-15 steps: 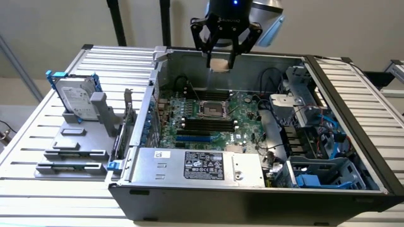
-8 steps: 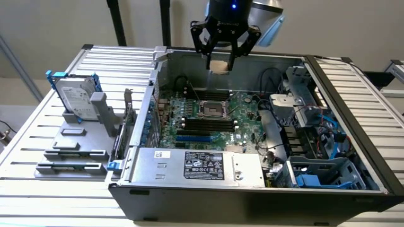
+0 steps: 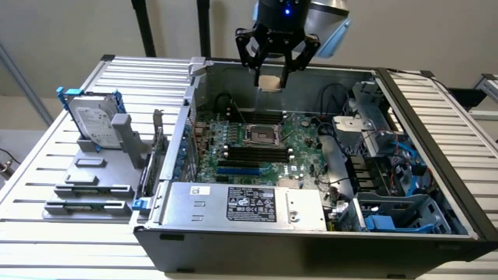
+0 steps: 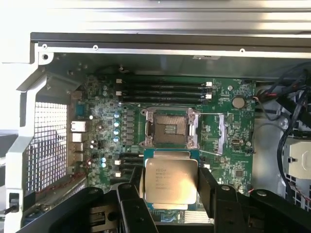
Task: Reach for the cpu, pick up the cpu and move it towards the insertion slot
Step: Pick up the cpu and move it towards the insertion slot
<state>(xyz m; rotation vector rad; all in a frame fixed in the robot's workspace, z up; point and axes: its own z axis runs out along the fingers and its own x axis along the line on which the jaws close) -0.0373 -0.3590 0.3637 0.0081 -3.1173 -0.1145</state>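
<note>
One black gripper [image 3: 274, 74], jaws clamped on one small square silvery cpu [image 4: 171, 180] with unreadable print, hangs above one silver-framed square insertion slot [image 4: 169, 128] beside four black memory slots [image 4: 163, 90].

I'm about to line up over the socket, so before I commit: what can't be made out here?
- Exterior view: the cpu shows as a tan patch; the pincer fingers cover its sides.
- Exterior view: the insertion slot contacts are too small to read.
- Wrist view: the cpu's left and right edges are hidden by the pincer's fingers.
- Neither view settles the cpu's height above the slot.
</note>
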